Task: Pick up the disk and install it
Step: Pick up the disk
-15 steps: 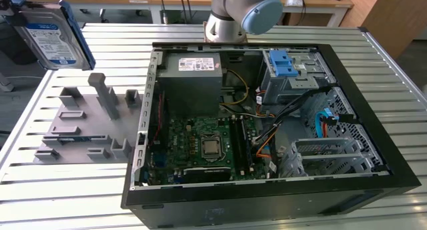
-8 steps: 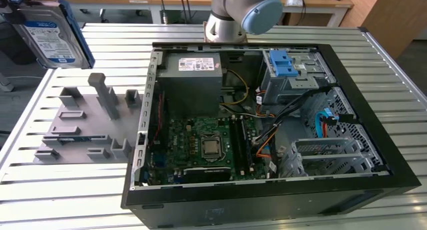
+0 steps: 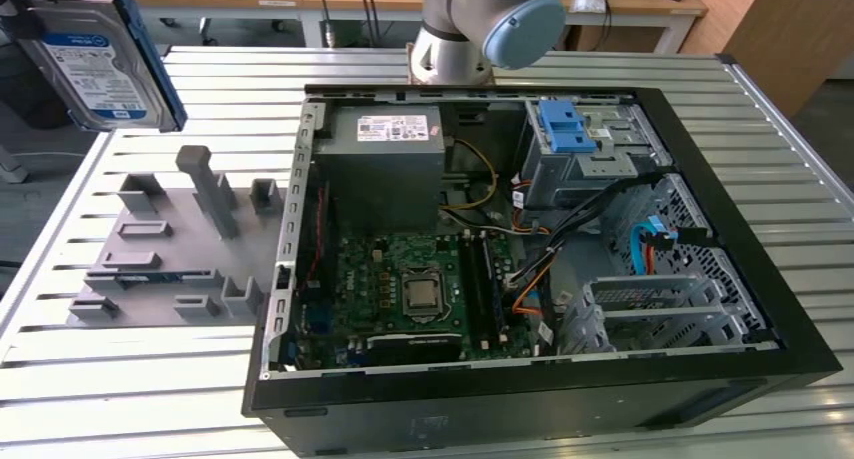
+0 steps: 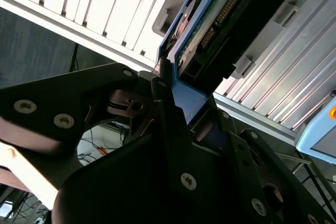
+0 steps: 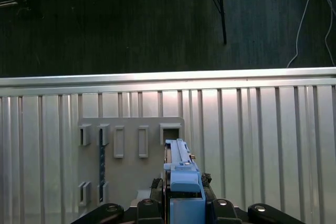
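The disk (image 3: pixel 96 64) is held in the air, clear of the table, at about ten o'clock from the open computer case (image 3: pixel 747 309) in the exterior view. It stands nearly upright with a slight tilt, its white-and-blue label facing the camera and its blue rail frame showing along the edges.

In the second wrist view the gripper (image 4: pixel 181 95) is clamped narrow on the blue frame at one end of the disk, with a black finger (image 4: pixel 164 93) pressed against the frame and the drive's connector edge jutting beyond it. In the first wrist view the disk is seen edge-on, its blue frame between the black fingers, hanging above the grey fixture plate (image 5: pixel 131 166) and the slatted metal table (image 5: pixel 262 129).

In the exterior view that grey fixture (image 3: pixel 160 249), with its upright posts and slots, lies on the table at nine o'clock from the case. The case lies on its side with the panel off. Inside, the grey power-supply box (image 3: pixel 387 149) sits toward eleven o'clock, the green motherboard (image 3: pixel 400 279) toward seven o'clock, a metal drive cage with a light-blue latch (image 3: pixel 567 129) toward one o'clock, and another metal cage (image 3: pixel 654 309) toward four o'clock. The arm's base (image 3: pixel 487 19) stands at twelve o'clock, just behind the case.
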`<state>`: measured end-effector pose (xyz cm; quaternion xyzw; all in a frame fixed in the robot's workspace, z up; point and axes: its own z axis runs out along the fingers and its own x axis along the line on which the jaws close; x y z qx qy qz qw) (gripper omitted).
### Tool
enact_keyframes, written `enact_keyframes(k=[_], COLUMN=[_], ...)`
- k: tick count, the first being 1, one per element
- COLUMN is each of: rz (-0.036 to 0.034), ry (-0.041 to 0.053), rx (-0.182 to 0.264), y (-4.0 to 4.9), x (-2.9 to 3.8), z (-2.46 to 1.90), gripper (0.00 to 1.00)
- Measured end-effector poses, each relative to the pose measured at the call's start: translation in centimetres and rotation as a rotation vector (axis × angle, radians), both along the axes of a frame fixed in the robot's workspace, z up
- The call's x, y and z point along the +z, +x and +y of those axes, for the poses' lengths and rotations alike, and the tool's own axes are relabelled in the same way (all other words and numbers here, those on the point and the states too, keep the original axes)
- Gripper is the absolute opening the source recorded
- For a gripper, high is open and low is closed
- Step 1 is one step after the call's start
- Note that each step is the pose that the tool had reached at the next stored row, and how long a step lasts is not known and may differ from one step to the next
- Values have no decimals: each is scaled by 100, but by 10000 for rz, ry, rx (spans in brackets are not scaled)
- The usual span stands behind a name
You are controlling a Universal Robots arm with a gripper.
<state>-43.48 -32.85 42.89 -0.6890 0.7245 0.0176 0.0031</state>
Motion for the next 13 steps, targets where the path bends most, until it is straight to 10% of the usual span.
enact_keyframes(k=[13], rz=[1], ry=[0], rx=[0], y=[0], x=[159], z=[0], gripper=[37])
